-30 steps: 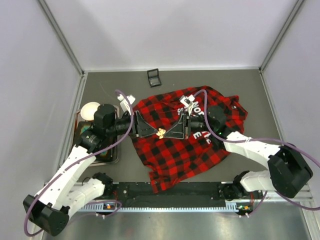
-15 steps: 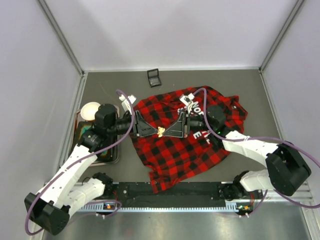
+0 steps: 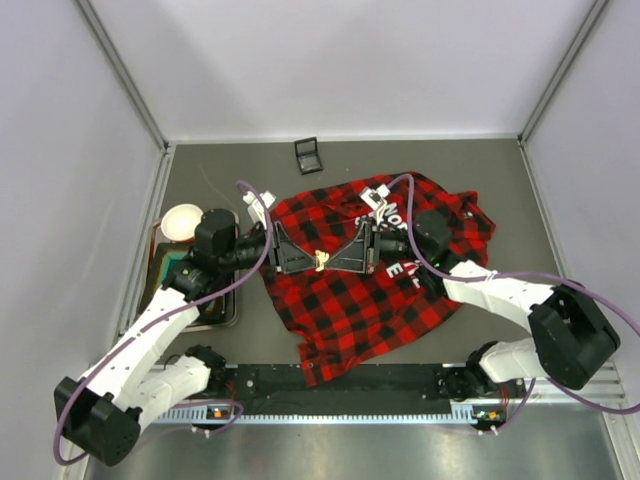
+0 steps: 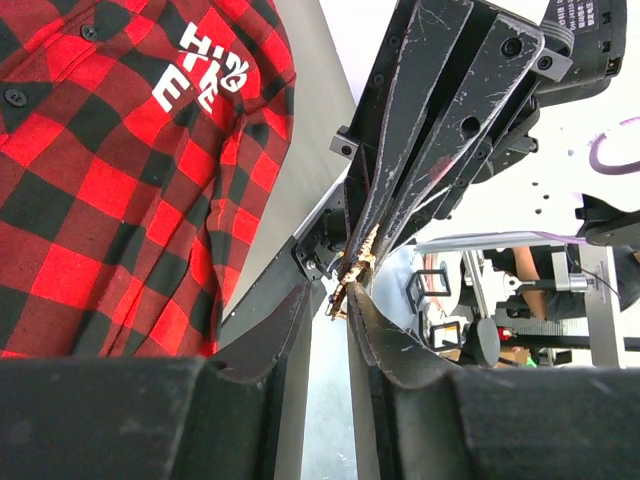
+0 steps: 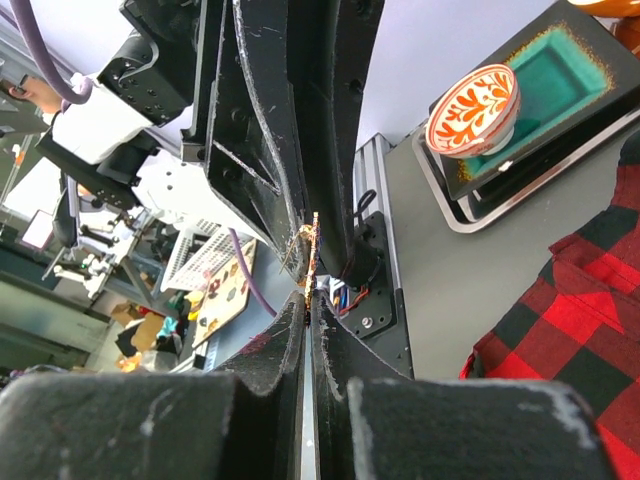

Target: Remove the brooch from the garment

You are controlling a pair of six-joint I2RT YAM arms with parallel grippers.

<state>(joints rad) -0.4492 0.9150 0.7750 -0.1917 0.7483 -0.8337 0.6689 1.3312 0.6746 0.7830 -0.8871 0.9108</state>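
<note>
Top external view shows the tiny pale-gold sparkly brooch (image 3: pixel 320 261) held above the red-and-black plaid shirt (image 3: pixel 350 310), where both arms' tips meet. It is probably best drawn clear slowly, without twisting. The right gripper (image 5: pixel 311 298) pinches it, fully closed. The left gripper (image 4: pixel 328 300) shows a narrow gap, and I cannot tell whether it grips.

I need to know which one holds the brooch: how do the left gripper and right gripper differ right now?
The right gripper has its fingers pressed together on the brooch; the left gripper holds its fingers slightly apart, a gap beside it. The right gripper reaches in from over the white lettering, the left gripper from the tray side. Both meet tip to tip, above the plaid shirt.
</note>
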